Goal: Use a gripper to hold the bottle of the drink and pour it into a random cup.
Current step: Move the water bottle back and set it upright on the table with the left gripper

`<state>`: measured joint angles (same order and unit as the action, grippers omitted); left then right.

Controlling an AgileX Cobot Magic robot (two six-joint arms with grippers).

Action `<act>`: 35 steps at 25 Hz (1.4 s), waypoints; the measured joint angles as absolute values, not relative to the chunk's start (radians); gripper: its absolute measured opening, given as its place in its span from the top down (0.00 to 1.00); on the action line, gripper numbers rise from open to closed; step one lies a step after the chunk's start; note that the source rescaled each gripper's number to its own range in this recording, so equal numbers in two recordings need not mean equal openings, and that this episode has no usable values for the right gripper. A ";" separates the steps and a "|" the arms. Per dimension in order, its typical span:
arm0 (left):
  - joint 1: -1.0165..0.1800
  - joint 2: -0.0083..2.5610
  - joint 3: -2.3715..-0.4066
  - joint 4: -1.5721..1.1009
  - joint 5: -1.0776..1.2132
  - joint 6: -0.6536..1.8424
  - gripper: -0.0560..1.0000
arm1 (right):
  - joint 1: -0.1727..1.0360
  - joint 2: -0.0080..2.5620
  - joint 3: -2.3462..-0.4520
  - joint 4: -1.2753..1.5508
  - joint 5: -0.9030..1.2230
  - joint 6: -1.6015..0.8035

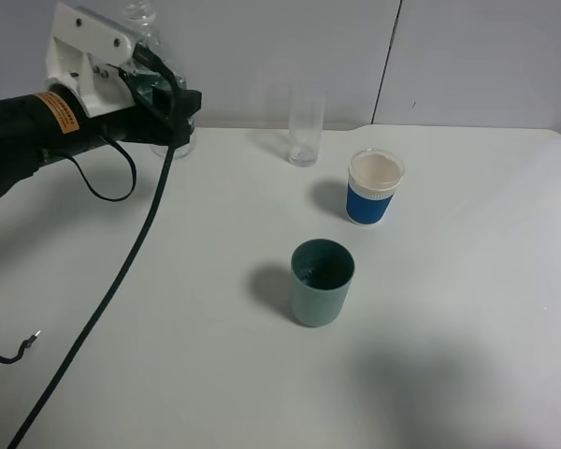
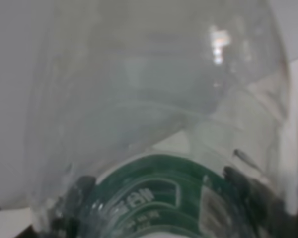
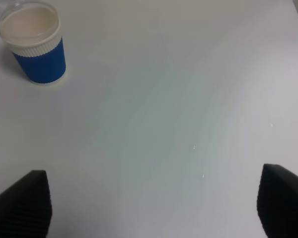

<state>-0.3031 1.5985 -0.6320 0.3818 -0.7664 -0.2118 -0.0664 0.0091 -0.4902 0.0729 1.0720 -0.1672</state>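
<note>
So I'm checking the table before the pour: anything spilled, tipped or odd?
Nothing stands out. The green cup, blue cup and glass stand upright, no puddles visible; the left gripper is at the bottle.

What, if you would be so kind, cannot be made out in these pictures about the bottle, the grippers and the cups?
- Bottle of the drink: in the exterior high view the left gripper hides most of it.
- Bottle contents: the left wrist view is blurred and too close.
- Left jaws: hidden, so the grasp is unclear.
- Right gripper: only the finger ends show; the rest is cut off.
- Teal cup: its dark inside conceals any liquid.
</note>
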 joint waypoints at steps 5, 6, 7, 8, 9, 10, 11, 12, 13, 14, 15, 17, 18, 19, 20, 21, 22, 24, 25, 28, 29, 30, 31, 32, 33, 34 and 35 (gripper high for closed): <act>-0.193 1.610 -0.632 0.483 -0.820 -0.293 0.93 | -0.066 0.009 -0.490 0.073 1.072 -0.167; -0.172 1.621 -0.632 0.502 -0.845 -0.304 0.93 | -0.066 0.009 -0.490 0.073 1.072 -0.167; -0.156 1.634 -0.632 0.516 -0.868 -0.314 0.93 | -0.066 0.009 -0.490 0.073 1.072 -0.167; -0.142 1.647 -0.632 0.527 -0.891 -0.322 0.93 | -0.066 0.009 -0.490 0.073 1.072 -0.167; -0.127 1.663 -0.633 0.535 -0.919 -0.327 0.93 | -0.066 0.009 -0.490 0.073 1.072 -0.167; -0.115 1.680 -0.633 0.544 -0.940 -0.330 0.93 | -0.066 0.009 -0.490 0.073 1.072 -0.167; -0.107 1.695 -0.633 0.548 -0.954 -0.330 0.93 | -0.066 0.009 -0.490 0.073 1.072 -0.167; -0.098 1.713 -0.633 0.549 -0.966 -0.330 0.93 | -0.066 0.009 -0.490 0.073 1.072 -0.167; -0.092 1.729 -0.634 0.552 -0.975 -0.330 0.93 | -0.066 0.009 -0.490 0.073 1.072 -0.167; -0.086 1.748 -0.634 0.552 -0.984 -0.329 0.93 | -0.066 0.009 -0.490 0.073 1.072 -0.167; -0.081 1.768 -0.634 0.552 -0.994 -0.328 0.93 | -0.066 0.009 -0.490 0.073 1.072 -0.167; -0.069 1.810 -0.634 0.553 -1.021 -0.317 0.93 | -0.066 0.009 -0.490 0.073 1.072 -0.167; -0.064 1.830 -0.634 0.554 -1.034 -0.306 0.93 | -0.066 0.009 -0.490 0.073 1.072 -0.167; -0.061 1.846 -0.634 0.556 -1.049 -0.290 0.93 | -0.066 0.009 -0.490 0.073 1.072 -0.167; -0.056 1.863 -0.635 0.557 -1.067 -0.271 0.93 | -0.066 0.009 -0.490 0.073 1.072 -0.167; -0.052 1.880 -0.635 0.560 -1.080 -0.251 0.93 | -0.066 0.009 -0.490 0.073 1.072 -0.167; -0.049 1.894 -0.635 0.561 -1.087 -0.238 0.93 | -0.066 0.009 -0.490 0.073 1.072 -0.167; -0.040 1.923 -0.636 0.562 -1.099 -0.214 0.93 | -0.066 0.009 -0.490 0.073 1.072 -0.167; -0.037 1.938 -0.636 0.562 -1.106 -0.208 0.93 | -0.066 0.009 -0.490 0.073 1.072 -0.167; -0.035 1.979 -0.636 0.562 -1.121 -0.197 0.93 | -0.066 0.009 -0.490 0.073 1.072 -0.167; -0.035 1.991 -0.637 0.562 -1.129 -0.192 0.93 | -0.066 0.009 -0.490 0.073 1.072 -0.167; -0.035 2.001 -0.637 0.563 -1.136 -0.185 0.93 | -0.066 0.009 -0.490 0.073 1.072 -0.167; -0.035 2.011 -0.637 0.567 -1.143 -0.177 0.93 | -0.066 0.009 -0.490 0.073 1.072 -0.167; -0.035 2.019 -0.637 0.570 -1.147 -0.172 0.93 | -0.066 0.009 -0.490 0.073 1.072 -0.167; -0.035 2.029 -0.637 0.572 -1.151 -0.167 0.93 | -0.066 0.009 -0.490 0.073 1.072 -0.167; -0.035 2.039 -0.637 0.574 -1.155 -0.164 0.93 | -0.066 0.009 -0.490 0.073 1.072 -0.167; -0.035 2.049 -0.638 0.576 -1.160 -0.162 0.93 | -0.066 0.009 -0.490 0.073 1.072 -0.167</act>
